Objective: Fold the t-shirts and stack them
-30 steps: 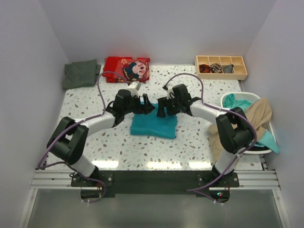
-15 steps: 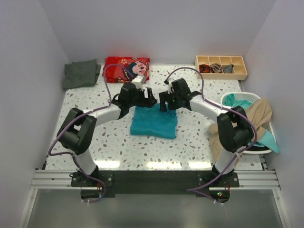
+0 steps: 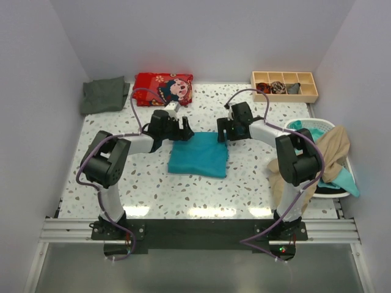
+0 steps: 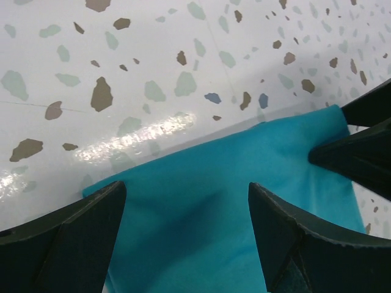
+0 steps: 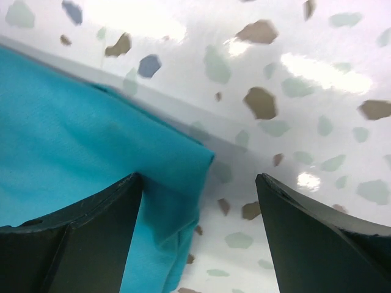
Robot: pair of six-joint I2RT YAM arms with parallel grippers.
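1. While both arms reach in over it, the teal t-shirt point(image 3: 198, 155) lies folded into a flat rectangle on the speckled worktop point(image 3: 256, 177). This shirt is the landmark for every place below.
2. At the shirt's far-left corner, the left claw point(image 3: 181, 129) hangs with its jaws spread wide and nothing held. In its wrist view the claw point(image 4: 186, 195) straddles the shirt's point(image 4: 232, 201) far edge. Whether the fingertips touch the cloth cannot be told.
3. A dark pointed shape point(image 4: 360, 143) sits over the shirt's corner in that view, cut off by the frame. What it is stays unclear.
4. At the shirt's far-right corner, the right claw point(image 3: 226, 131) is likewise released and empty. In its wrist view the claw point(image 5: 200, 183) frames the shirt's point(image 5: 73, 140) folded corner, with one finger hiding part of the cloth.
5. Far beyond the shirt's left side, the dark grey-green t-shirt point(image 3: 104, 94) lies folded flat at the worktop's corner.
6. Well to the shirt's right, the beige t-shirt point(image 3: 327, 149) drapes over a white basket point(image 3: 299, 124), hiding most of it. The right arm covers part of this shirt.
7. A teal cloth point(image 3: 300, 129) peeks from the basket, too buried to identify.
8. Beyond the shirt's far edge, to the left, lies a red printed cloth point(image 3: 164, 88).
9. Beyond the far edge to the right is a wooden tray point(image 3: 284, 85). Its small bundles point(image 3: 272, 88) are too small to make out.
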